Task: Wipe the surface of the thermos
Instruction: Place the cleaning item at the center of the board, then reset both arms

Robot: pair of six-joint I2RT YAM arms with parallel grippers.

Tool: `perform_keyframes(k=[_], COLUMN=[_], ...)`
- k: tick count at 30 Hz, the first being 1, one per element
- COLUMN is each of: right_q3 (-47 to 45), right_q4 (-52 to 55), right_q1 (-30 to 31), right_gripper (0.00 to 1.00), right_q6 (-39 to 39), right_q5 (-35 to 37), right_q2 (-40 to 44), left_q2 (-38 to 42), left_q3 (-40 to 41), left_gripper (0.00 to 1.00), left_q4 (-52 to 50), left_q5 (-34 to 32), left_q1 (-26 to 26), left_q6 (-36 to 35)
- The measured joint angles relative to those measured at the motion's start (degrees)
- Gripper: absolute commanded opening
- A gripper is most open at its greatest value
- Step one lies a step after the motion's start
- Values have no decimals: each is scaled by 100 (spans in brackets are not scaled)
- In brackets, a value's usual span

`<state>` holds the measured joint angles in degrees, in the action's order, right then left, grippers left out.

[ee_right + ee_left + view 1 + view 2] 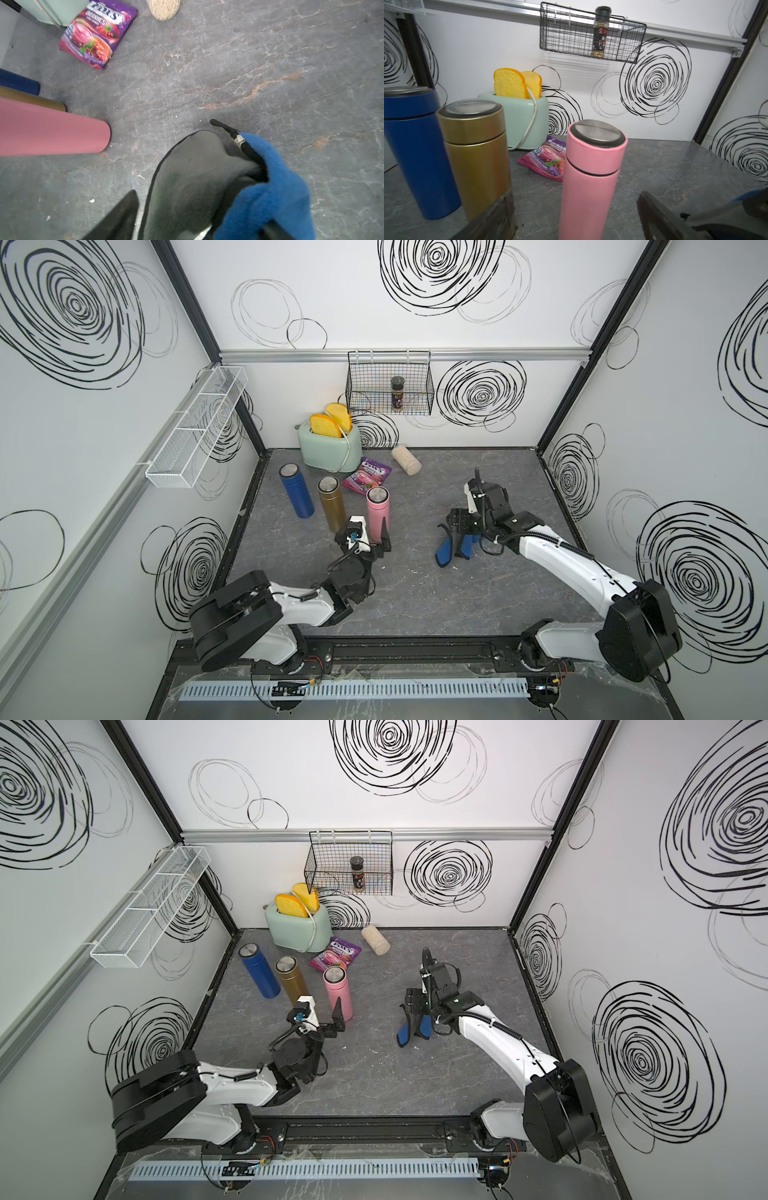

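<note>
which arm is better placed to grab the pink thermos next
Left. The left hand is open right at the pink thermos; the right hand is farther off, over the cloth.

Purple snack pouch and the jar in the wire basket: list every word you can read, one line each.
"BERRIES": front of the purple pouch.
"BLACK CHERRY": small print along the pouch's edge, left wrist view.
Brand word above "BERRIES": blurred and cut off, unreadable.
Spice jar label: too small and blurred to read.
</note>
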<state>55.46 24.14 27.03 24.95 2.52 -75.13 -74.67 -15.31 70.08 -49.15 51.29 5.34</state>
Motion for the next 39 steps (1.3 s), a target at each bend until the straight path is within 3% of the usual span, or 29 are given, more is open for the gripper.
perform_keyframes(k=[5,14,20,23,26,28,31,34,37,39], right_q3=[275,852,859,835,866,820,439,723,1342,1438], right_q4=[850,2446,1926,1784,2107,2232,2009,2229,2612,2645], right_q1=[79,195,-444,-680,-673,-675,-634,-570,-584,-520], right_gripper=[98,98,98,98,98,98,98,98,98,98], right_q6=[48,157,44,-155,-358,-468,-503,-542,-542,-533], right_q5=[229,734,-87,-535,-396,-708,-1342,-848,-199,-142], right_q2=[81,1272,2455,2151,1270,778,1303,1902,1440,1027], left_q2=[1237,2326,2702,2695,2579,2483,2476,2640,2769,2780], left_q3=[-101,-103,157,361,505,612,750,874,962,973], left_gripper=[97,97,97,97,97,97,97,97,97,97], left_q4=[-1458,-2533,-2623,-2612,-2474,-2363,-2356,-2328,-2315,-2299], left_q5=[42,-26,-118,-153,-214,-210,-144,-33,81,142], left_q1=[-354,-664,-1191,-1434,-1655,-1834,-2164,-2411,-2514,-2524], left_q6=[546,575,507,402,254,214,234,323,382,400])
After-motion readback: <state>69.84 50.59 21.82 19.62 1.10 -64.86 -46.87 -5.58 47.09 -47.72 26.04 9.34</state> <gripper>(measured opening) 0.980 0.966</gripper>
